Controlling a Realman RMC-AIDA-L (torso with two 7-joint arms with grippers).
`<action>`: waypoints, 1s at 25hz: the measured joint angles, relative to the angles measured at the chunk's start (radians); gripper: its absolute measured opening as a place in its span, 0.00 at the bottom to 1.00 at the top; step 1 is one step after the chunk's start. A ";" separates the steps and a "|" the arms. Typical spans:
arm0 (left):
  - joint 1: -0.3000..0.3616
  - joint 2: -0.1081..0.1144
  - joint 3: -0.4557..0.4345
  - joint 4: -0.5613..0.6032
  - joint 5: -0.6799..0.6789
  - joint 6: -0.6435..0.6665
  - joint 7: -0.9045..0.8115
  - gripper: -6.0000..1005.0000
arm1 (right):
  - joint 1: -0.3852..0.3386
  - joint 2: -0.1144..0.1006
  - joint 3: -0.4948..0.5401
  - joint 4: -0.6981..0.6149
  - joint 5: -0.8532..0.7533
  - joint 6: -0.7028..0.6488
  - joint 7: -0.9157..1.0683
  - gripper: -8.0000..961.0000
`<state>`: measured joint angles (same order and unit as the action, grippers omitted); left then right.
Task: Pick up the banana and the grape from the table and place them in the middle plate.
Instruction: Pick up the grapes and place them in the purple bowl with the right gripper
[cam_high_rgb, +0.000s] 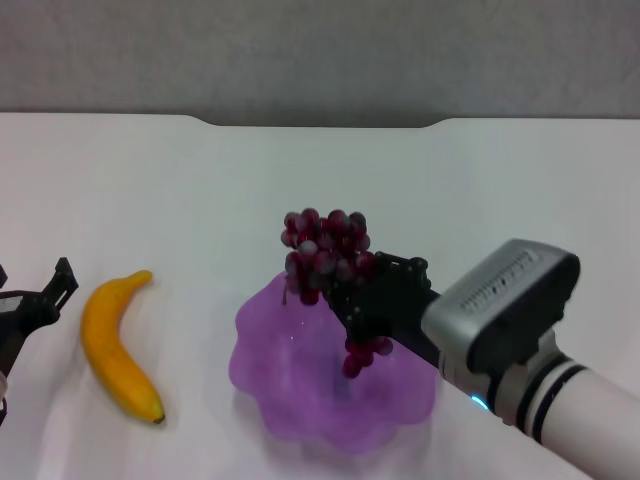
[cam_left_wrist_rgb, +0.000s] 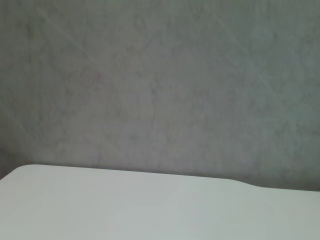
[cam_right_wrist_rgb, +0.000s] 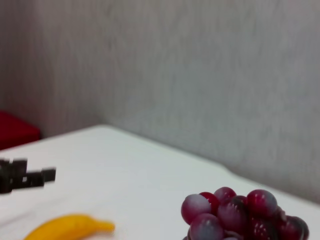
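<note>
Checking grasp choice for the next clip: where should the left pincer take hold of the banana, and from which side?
Best bet is the middle of the banana, its thickest stretch, coming down from above with the jaws across its width. It lies flat on the table, curving from stem to dark tip, with bare tabletop on both sides. The left pincer sits just beside it; the right pincer holds the grape over the middle plate.

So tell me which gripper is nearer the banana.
Left. The left gripper sits just beside the banana, apart from it; the right gripper holds the grape over the middle plate.
</note>
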<state>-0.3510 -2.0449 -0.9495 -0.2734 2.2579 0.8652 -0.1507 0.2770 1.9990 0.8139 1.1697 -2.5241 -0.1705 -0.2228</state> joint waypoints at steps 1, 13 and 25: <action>0.000 0.000 0.000 0.000 0.000 0.000 0.000 0.89 | -0.003 0.000 0.023 0.028 0.001 0.065 0.000 0.34; -0.002 -0.001 0.000 0.000 0.000 0.000 0.000 0.89 | 0.009 0.004 0.250 0.245 0.008 0.637 0.000 0.34; -0.002 -0.001 0.000 -0.003 0.000 0.000 0.000 0.89 | 0.130 0.003 0.432 0.213 0.130 1.005 -0.019 0.34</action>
<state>-0.3528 -2.0456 -0.9495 -0.2764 2.2580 0.8652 -0.1503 0.4068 2.0022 1.2464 1.3829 -2.3944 0.8348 -0.2417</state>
